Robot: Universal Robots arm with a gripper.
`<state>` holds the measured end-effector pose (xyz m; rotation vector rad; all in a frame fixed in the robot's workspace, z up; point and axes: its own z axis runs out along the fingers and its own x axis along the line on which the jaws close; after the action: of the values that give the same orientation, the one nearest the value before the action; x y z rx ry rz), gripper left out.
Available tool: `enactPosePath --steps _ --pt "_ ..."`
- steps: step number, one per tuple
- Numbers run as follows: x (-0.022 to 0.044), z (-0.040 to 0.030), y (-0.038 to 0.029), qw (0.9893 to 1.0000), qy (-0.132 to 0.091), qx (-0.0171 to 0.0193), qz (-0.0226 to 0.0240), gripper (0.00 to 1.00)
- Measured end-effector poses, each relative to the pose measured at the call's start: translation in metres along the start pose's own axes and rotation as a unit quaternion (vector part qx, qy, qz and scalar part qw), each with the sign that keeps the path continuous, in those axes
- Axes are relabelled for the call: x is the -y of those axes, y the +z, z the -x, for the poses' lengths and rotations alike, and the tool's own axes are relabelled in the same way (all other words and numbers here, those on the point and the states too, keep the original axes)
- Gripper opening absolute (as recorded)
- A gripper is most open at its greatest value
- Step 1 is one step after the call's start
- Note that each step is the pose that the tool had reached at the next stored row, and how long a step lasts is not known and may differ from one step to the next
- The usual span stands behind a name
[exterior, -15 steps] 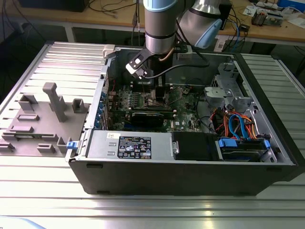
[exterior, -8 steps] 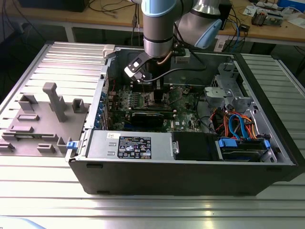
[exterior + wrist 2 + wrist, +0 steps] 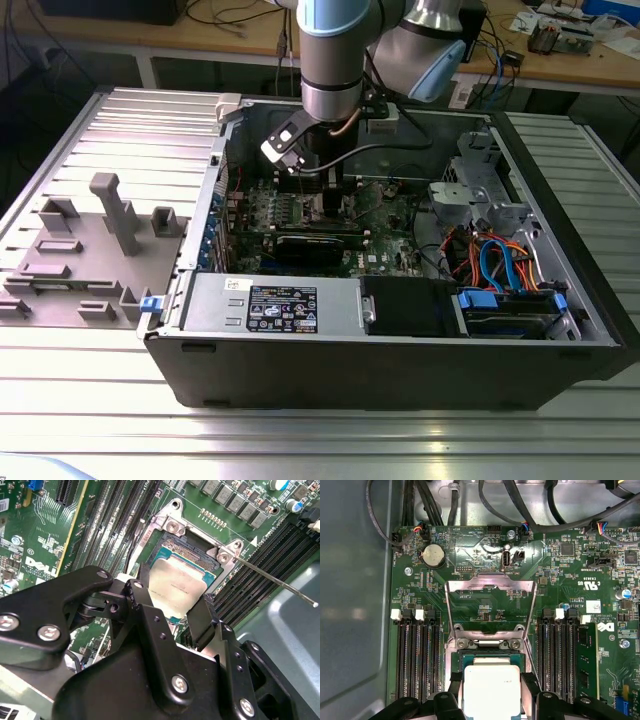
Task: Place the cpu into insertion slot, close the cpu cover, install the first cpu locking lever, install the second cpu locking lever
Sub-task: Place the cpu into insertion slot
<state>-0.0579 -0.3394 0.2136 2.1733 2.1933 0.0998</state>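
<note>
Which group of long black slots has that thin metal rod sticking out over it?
The slot bank next to the bare grey case wall: the thin rod reaches out over it. The other bank has no rod above it.

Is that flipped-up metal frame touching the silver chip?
Apart. In the first wrist view the cpu cover lies flipped open, its hinge between it and the cpu.

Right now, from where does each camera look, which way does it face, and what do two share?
Exterior view: off the arm, looking down into the open black computer case; the grey-and-blue robot arm shows.
First wrist view: on the wrist, facing straight down on the green circuit board; tips of the black claw show.
Second wrist view: behind the claw, looking obliquely at the board; claw body shows.
Both wrist views share the flat square silver-grey cpu, held in the claw.
</note>
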Motion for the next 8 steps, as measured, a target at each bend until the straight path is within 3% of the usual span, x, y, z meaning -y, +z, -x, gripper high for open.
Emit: enactPosePath --steps 8 --pt "0.0000 0.0000 0.0003 1.0000 0.000 -0.0001 0.0000 0.54"
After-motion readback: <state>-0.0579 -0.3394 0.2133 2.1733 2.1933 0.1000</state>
